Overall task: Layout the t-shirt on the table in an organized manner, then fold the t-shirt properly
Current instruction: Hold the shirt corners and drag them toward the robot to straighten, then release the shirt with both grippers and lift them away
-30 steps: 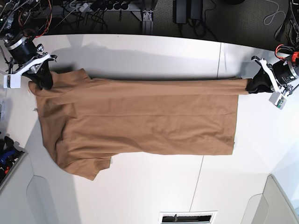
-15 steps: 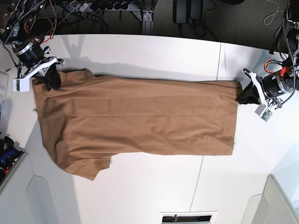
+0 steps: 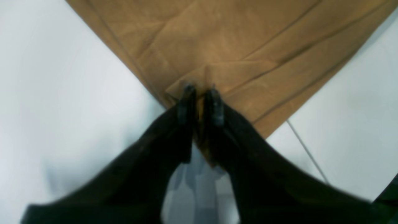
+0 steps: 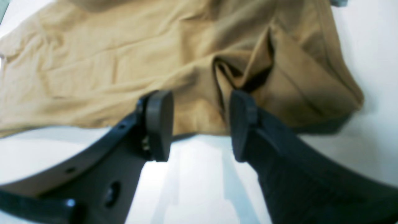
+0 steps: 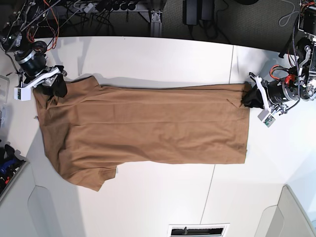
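The tan-brown t-shirt (image 5: 148,123) lies spread lengthwise across the white table (image 5: 148,54), sleeves at the view's left and hem at the right. My right gripper (image 5: 52,90) is at the far shoulder corner. In the right wrist view it (image 4: 201,107) stands open, pads wide apart, with rumpled t-shirt (image 4: 108,62) lying just beyond and between them. My left gripper (image 5: 248,98) is at the far hem corner. In the left wrist view its fingertips (image 3: 200,93) are only slightly apart, with a small fold of the t-shirt (image 3: 233,40) corner still between them.
A thin dark seam (image 5: 232,59) crosses the table near my left arm. Cables and power strips (image 5: 98,7) lie behind the far edge. A vent slot (image 5: 197,229) sits at the near edge. A blue object (image 5: 7,165) is at the left edge.
The stretched far edge of the shirt has come down closer to the table. Both grippers shifted slightly toward the shirt, and both jaws have parted, the right widely and the left a little.
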Available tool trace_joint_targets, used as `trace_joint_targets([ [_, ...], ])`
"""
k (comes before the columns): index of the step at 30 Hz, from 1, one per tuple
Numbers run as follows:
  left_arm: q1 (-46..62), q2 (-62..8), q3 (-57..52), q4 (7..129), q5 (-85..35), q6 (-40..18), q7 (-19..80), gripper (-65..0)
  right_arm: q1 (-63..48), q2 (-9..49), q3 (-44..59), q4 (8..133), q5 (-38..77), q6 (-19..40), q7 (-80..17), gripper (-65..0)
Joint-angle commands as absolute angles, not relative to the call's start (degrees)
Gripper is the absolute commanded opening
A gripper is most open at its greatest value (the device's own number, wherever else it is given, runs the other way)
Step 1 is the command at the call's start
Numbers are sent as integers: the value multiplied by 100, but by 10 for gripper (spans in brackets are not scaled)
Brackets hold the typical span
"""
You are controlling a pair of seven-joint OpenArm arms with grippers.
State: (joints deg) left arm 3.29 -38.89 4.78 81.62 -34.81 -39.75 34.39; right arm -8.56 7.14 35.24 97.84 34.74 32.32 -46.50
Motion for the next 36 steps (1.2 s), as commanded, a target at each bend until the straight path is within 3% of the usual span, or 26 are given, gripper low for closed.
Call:
trace_joint_targets([
  [1,255,-4001,427,8215,-3494,-4000,3398,-514,-760,775,3540,9865,3599,3256,-4499,-357],
  [12,370,-4003,-119,8613,-4547,-4000,4064,-514,-746,775,4062,9883,3785,3232,-4495,-367],
  [13,364,-4001,-207,8641,-4613,-4000,4058,-513,-733,775,4060,9883,3712,3232,-4482,-407],
  [16,364,-4001,-362,8755,-4783,-4000,4051,-479,-731,777,4060,9876,3511,3232,-4344,-650],
  [20,368,-3988,-362,8774,-4783,-4000,4056,-385,-650,777,4060,9874,3306,3234,-4178,-650],
  [34,381,-3981,-360,8772,-4781,-4000,4040,-384,261,777,3612,8493,2864,3236,-4091,-650],
  [36,381,-3981,-325,8768,-4755,-4000,3994,-408,346,777,3612,8281,2867,3236,-4088,-650],
])
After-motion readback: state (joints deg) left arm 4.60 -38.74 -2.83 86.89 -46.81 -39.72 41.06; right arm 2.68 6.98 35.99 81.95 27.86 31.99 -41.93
